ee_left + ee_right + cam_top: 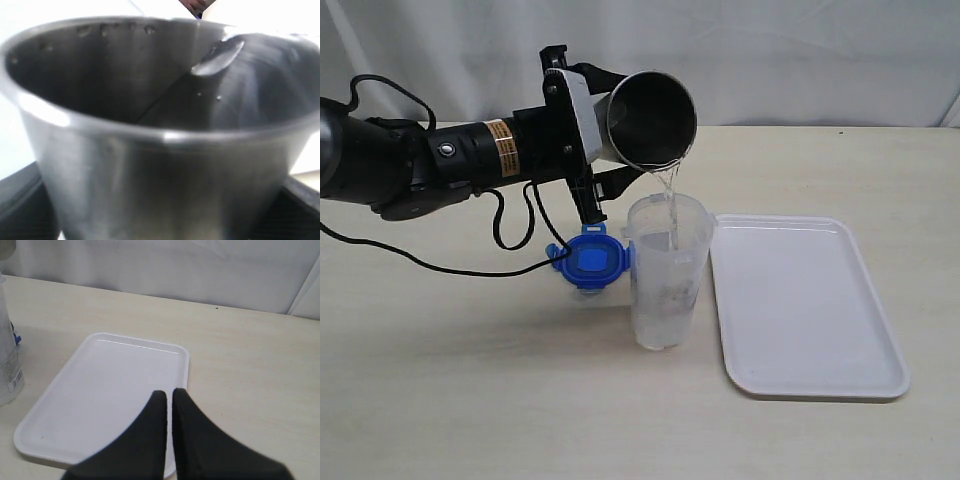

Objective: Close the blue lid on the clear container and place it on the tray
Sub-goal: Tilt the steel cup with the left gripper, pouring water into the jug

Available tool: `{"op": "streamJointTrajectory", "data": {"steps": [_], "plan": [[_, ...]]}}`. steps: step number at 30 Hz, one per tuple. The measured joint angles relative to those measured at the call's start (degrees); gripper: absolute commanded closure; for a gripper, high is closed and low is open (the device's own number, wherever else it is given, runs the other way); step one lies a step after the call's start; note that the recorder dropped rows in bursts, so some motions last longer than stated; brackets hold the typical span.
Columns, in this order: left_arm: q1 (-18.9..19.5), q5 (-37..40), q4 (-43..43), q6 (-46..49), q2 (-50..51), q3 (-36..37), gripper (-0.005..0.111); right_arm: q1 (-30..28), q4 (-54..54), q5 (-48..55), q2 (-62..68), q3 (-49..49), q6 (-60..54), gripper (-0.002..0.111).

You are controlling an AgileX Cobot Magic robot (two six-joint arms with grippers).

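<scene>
Left gripper [605,125], clamped around a tilted steel cup [655,115], pours water into the container [665,280] standing between lid [590,262] and tray [800,300]; keeping the stream centred should avoid spills, right gripper [169,400] pressed together.

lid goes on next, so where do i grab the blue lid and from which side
Probably from straight above, pinching the blue lid across its rim at the near and far edges. It lies roughly flat on the table, so only a top-down approach reaches its thin edge, and the clear container stands right beside it, blocking that side.
</scene>
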Motion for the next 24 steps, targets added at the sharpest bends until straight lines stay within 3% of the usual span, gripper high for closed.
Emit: {"op": "streamJointTrajectory", "data": {"steps": [24], "plan": [[0.0, -0.1, 0.0, 4.3, 0.0, 0.0, 0.107, 0.0, 0.0, 0.0, 0.0, 0.0, 0.0, 0.104]]}}
